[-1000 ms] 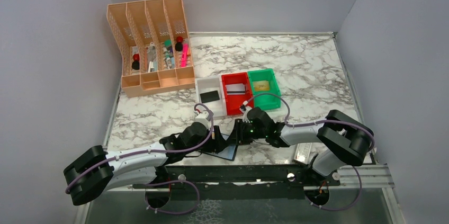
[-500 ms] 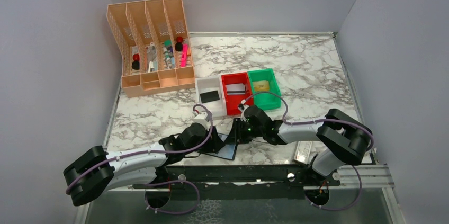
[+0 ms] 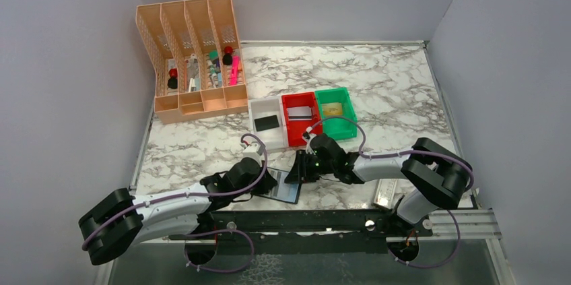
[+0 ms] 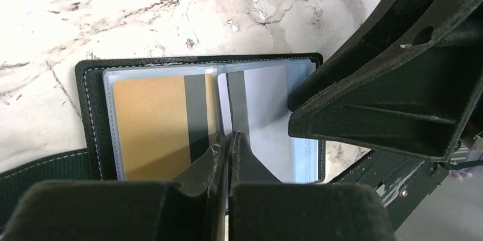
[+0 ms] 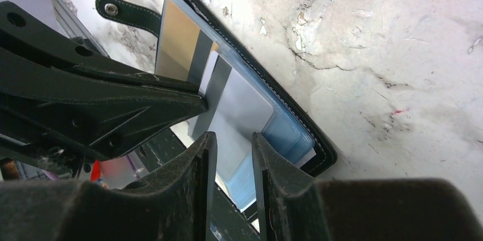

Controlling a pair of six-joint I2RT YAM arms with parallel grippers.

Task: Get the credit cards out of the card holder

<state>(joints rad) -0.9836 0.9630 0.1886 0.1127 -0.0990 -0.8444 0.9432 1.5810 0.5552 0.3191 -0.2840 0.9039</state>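
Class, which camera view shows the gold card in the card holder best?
Left wrist: the gold card faces the camera, nearly whole. Right wrist shows a foreshortened strip; top external only the dark card holder.

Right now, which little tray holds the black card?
The white tray, leftmost of three, holds the black card; the red tray has a pale card, the green tray a yellowish card.

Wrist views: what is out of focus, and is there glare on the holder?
Left wrist: holder sharp, near jaws dark and soft, only mild sheen on pockets. Right wrist: holder sharp too, near jaws blurred, table brightly lit.
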